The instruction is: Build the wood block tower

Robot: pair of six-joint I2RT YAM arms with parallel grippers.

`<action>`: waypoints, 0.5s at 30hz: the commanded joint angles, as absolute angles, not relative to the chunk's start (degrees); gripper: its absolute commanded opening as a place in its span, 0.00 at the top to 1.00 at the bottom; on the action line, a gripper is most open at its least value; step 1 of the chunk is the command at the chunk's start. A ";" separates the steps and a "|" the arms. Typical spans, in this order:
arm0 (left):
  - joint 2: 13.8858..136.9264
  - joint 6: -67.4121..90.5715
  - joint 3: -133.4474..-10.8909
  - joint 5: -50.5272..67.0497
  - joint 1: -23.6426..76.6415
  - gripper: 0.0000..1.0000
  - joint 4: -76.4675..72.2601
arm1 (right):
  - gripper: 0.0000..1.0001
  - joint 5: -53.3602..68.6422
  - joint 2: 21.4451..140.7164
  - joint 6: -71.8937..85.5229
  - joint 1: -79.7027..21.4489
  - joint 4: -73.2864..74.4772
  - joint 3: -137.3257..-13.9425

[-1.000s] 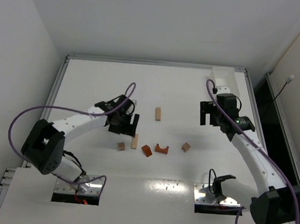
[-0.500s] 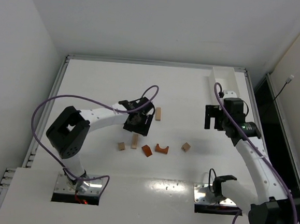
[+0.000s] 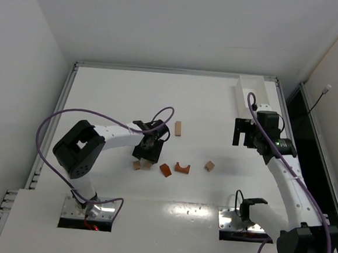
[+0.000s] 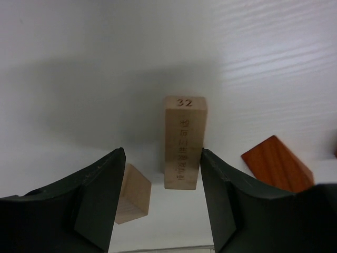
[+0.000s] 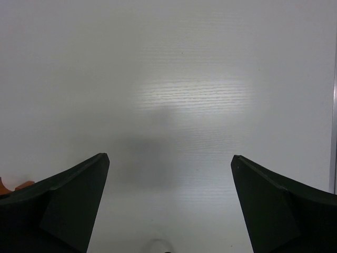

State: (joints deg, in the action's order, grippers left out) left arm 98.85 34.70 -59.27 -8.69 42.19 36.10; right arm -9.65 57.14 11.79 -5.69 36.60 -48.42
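The wood block tower pieces lie loose and unstacked on the white table. A tan bar (image 4: 184, 142) marked 32 lies between the fingers of my left gripper (image 4: 162, 158), which is open around it. The right finger (image 4: 221, 200) is close against the bar; the left finger stands apart from it. A tan cube (image 4: 131, 192) sits by the left finger and an orange wedge (image 4: 276, 164) lies to the right. From above, my left gripper (image 3: 146, 151) covers most of the bar. My right gripper (image 3: 244, 132) is open and holds nothing.
An orange arch (image 3: 182, 168), a second tan cube (image 3: 210, 165) and another tan bar (image 3: 178, 128) lie near the table's middle. A white tray (image 3: 251, 89) stands at the back right corner. The wedge (image 3: 165, 170) and first cube (image 3: 136, 165) flank my left gripper.
My left gripper swung right, then came down over the tan bar, and its jaws narrowed. My right gripper drifted slightly right, still wide open.
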 commanded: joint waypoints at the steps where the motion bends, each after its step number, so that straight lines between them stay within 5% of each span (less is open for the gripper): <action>1: 95.80 36.74 -57.22 -6.69 42.63 0.45 35.86 | 0.01 -8.00 56.34 13.36 -4.66 36.74 -48.16; 10: 96.86 35.43 -54.32 -3.87 42.63 0.66 32.96 | 0.04 -5.02 56.87 14.41 -2.47 36.74 -47.64; 15: 97.38 34.80 -57.99 -5.70 42.63 1.00 32.34 | 0.06 -4.48 56.87 14.41 -2.46 36.74 -47.64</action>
State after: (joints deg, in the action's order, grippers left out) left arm 97.76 34.74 -55.70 -5.61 42.24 34.37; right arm -5.87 57.14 13.50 -2.74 37.82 -47.59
